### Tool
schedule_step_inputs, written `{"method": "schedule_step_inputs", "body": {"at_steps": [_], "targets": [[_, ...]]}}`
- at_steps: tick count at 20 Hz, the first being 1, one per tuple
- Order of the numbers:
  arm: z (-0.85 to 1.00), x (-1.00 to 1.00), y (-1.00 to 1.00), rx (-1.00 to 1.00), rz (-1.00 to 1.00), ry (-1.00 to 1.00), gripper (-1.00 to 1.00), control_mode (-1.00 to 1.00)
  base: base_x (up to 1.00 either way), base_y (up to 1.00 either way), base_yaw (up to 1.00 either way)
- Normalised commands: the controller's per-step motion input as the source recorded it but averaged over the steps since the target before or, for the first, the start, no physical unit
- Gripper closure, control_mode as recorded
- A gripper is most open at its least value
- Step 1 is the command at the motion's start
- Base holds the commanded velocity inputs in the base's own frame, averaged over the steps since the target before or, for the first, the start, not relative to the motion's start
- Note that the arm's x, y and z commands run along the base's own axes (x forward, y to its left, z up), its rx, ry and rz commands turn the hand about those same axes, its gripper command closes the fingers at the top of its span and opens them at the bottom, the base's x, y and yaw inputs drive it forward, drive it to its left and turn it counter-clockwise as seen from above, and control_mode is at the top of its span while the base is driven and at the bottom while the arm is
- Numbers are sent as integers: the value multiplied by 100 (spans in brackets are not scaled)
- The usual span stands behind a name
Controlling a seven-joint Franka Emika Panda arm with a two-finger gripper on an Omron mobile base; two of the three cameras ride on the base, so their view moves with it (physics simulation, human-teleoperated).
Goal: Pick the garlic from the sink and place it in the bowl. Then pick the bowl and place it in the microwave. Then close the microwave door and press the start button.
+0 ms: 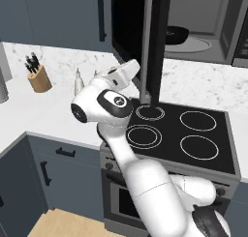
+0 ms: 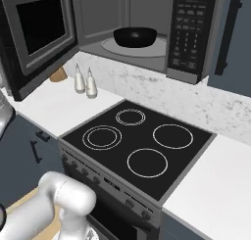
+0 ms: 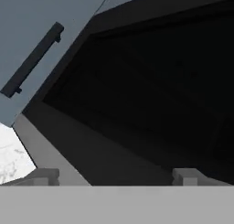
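Bowl [image 2: 135, 37] inside open microwave [image 2: 147, 28] above cooktop [image 2: 137, 146]

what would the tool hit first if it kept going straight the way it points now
Most likely the microwave door: its dark panel lies straight ahead of the open tool, though the gap between them is hard to judge.

A black stove top [image 2: 142, 141] with four white rings sits in the white counter [image 1: 43, 112]. Two small shakers [image 2: 85, 81] stand side by side on the counter near the stove. A wooden knife block [image 1: 38, 77] stands farther along. Blue-grey cupboards [image 1: 63, 13] with dark handles hang above.
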Motion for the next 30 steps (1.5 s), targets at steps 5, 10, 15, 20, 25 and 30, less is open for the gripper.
{"method": "schedule_step_inputs", "body": {"at_steps": [5, 10, 15, 20, 25, 30], "targets": [[39, -1, -100, 32, 0, 0, -100, -100, 0, 0, 0], [15, 7, -86, 26, 0, 0, -100, -100, 0, 0, 0], [0, 43, -51, 11, 0, -1, -100, -100, 0, 0, 0], [0, 49, -67, 11, 0, -8, -100, -100, 0, 0, 0], [9, 53, -65, 16, 0, 0, -100, -100, 0, 0, 0], [5, 48, -54, 14, 0, 0, -100, -100, 0, 0, 0]]}}
